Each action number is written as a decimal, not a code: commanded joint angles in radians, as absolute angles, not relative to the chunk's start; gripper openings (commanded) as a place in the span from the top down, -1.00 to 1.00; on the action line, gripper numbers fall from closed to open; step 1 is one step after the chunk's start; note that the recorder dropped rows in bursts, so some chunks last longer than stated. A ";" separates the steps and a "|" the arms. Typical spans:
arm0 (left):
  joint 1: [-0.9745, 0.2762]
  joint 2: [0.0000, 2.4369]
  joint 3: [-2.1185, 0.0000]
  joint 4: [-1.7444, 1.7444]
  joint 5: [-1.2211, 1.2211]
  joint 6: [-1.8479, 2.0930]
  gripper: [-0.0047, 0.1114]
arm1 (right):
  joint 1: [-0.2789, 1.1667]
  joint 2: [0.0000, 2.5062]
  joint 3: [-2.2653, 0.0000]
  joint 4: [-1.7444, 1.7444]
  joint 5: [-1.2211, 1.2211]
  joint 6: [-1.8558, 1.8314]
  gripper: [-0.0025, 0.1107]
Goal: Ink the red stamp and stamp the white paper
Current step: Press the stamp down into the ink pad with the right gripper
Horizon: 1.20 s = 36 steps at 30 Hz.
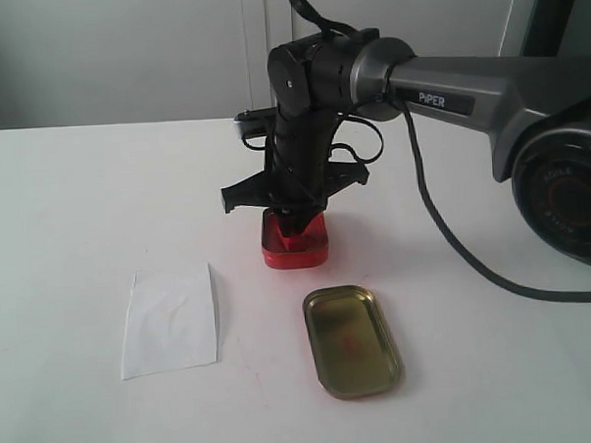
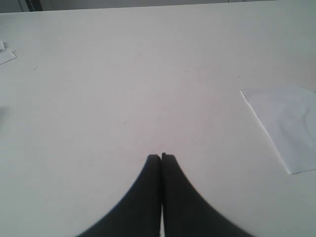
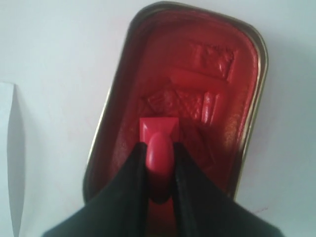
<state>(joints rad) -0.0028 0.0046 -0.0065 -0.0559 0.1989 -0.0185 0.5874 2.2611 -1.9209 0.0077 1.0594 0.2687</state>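
Red stamp: sits inside the open ink tin, square base down on the red pad, toward the tin's end nearer the wrist camera. Contact with the pad looks likely, but the right wrist view cannot confirm how hard it presses.

Right hand: clamped on the stamp's rounded knob, one finger on each side. In the exterior view the arm points straight down over the tin.

Pad surface: shows several square imprints beyond the stamp.

Gold lid: lies open side up on the counter, just in front of the tin, toward the camera.

White paper: flat and slightly creased, well to the left of the tin in the exterior view, with nothing on it. No imprint can be made out from here.

Left hand: fingers together and holding nothing. It hovers over bare counter with the paper's corner off to one side.

Step in hand (judgement): inking. The stamping half is not yet done.

Next move calls for:
- a straight lift clear of the tin rim, grip unchanged
- a traverse left over the paper
- a level, vertical press so that the base lands flat

Risk: the thin sheet may lift with the stamp.
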 commanded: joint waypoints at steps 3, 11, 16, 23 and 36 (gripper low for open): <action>-0.002 0.000 0.000 -0.060 0.195 -0.019 0.92 | 0.575 2.245 -1.917 0.000 1.050 0.273 0.96; -0.002 0.000 0.000 -0.060 0.195 -0.019 0.92 | 0.575 2.245 -1.917 0.000 1.045 0.273 0.96; -0.002 0.000 0.000 -0.060 0.195 -0.019 0.92 | 0.575 2.245 -1.917 0.000 1.045 0.273 0.96; -0.002 0.000 0.000 -0.060 0.195 -0.019 0.92 | 0.575 2.245 -1.917 0.000 1.053 0.273 0.96; -0.002 0.000 0.000 -0.060 0.195 -0.019 0.92 | 0.575 2.245 -1.917 -0.027 1.064 0.228 0.96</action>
<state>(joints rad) -0.0028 0.0046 -0.0065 -0.0559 0.1989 -0.0185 0.5874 2.2611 -1.9209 -0.0143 1.0635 0.2400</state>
